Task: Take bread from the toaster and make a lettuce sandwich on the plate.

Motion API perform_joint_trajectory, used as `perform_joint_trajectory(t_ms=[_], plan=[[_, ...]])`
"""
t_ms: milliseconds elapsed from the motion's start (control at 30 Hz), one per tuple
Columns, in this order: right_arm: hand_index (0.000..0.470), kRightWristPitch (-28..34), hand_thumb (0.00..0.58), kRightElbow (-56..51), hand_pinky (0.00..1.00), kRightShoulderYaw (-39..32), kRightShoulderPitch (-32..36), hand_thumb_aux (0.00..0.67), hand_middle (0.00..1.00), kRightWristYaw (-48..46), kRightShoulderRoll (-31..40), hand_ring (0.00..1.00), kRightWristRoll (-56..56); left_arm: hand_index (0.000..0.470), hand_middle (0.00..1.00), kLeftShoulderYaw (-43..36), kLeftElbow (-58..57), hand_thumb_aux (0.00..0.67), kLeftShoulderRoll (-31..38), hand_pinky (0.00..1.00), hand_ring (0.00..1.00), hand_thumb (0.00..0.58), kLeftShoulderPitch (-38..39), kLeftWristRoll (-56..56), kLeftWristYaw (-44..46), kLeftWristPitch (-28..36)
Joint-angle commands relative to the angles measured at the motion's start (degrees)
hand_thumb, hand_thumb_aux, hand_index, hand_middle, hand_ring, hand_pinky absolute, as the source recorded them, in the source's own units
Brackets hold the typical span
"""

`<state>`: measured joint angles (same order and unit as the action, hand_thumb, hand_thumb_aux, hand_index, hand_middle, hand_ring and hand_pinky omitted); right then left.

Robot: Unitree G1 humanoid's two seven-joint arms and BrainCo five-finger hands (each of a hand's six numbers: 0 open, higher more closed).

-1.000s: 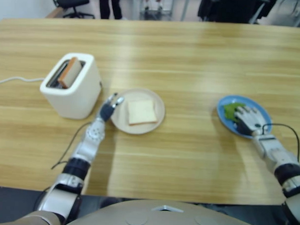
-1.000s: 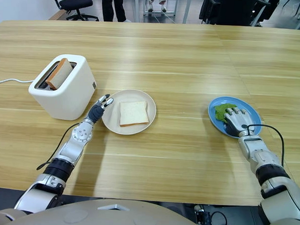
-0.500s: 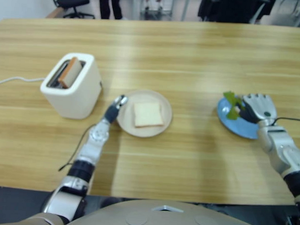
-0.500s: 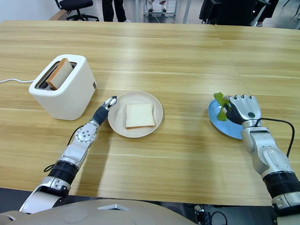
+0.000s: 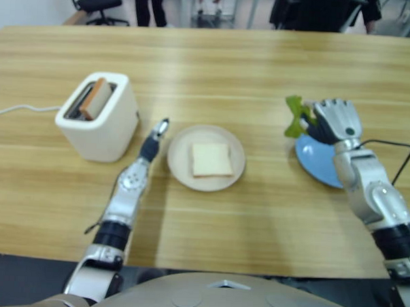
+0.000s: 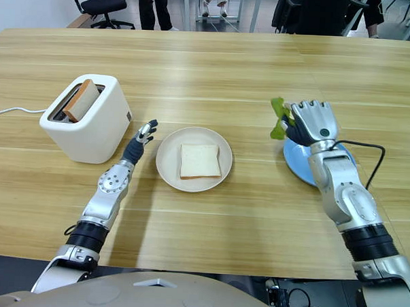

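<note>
Right hand up off the bench, right of centre, fingers clamped on a leaf of lettuce. The leaf sticks out to the left of the hand, clear of everything below. Blue plate lies under and just near of that hand, partly covered by the forearm.

Left hand over the bench between toaster and plate, fingers stretched out straight and apart, holding nothing. It is just beside the plate's left rim; it does not touch.

Plate is round and cream, mid-bench, with one slice of white bread lying flat in its middle.

Toaster is white and stands far left — one piece of bread stands up out of a slot, brown crust showing. White cord runs off from it to the left edge.

Lettuce and slice are well apart.
</note>
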<state>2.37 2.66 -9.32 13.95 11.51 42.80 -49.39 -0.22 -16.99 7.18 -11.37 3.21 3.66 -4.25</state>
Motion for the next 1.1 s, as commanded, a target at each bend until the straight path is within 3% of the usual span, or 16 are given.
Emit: perform_joint_trajectory(t_ms=[33,333,700,1100], plan=[[0.46,-0.62,0.58,-0.15,1.0,-3.4,3.86,0.67,1.0,-2.45,-3.27,1.0,-2.61,0.0,0.0,1.3,0.83,0.0,-0.19,0.0,0.0,0.0,0.0,-1.47,-0.04,0.07],[0.46,-4.39,0.58,-8.95,1.0,-14.06,10.03,0.67,1.0,-2.69,-11.91,1.0,-8.82,0.0,0.0,1.14,0.88,0.0,-0.65,0.0,0.0,0.0,0.22,-1.38,0.13,0.34],[0.46,-9.71,0.58,-24.39,1.0,-27.08,10.6,0.67,1.0,0.49,-17.72,1.0,-15.6,0.0,0.0,0.52,1.2,0.0,-1.11,0.0,0.0,0.0,0.5,-0.72,0.12,0.71],[0.46,-10.95,0.58,-20.22,1.0,-29.85,7.26,0.67,1.0,-0.57,-18.1,1.0,-16.13,0.0,0.0,-0.02,0.65,0.0,-0.9,0.0,0.0,0.0,0.4,-0.31,0.12,0.79]])
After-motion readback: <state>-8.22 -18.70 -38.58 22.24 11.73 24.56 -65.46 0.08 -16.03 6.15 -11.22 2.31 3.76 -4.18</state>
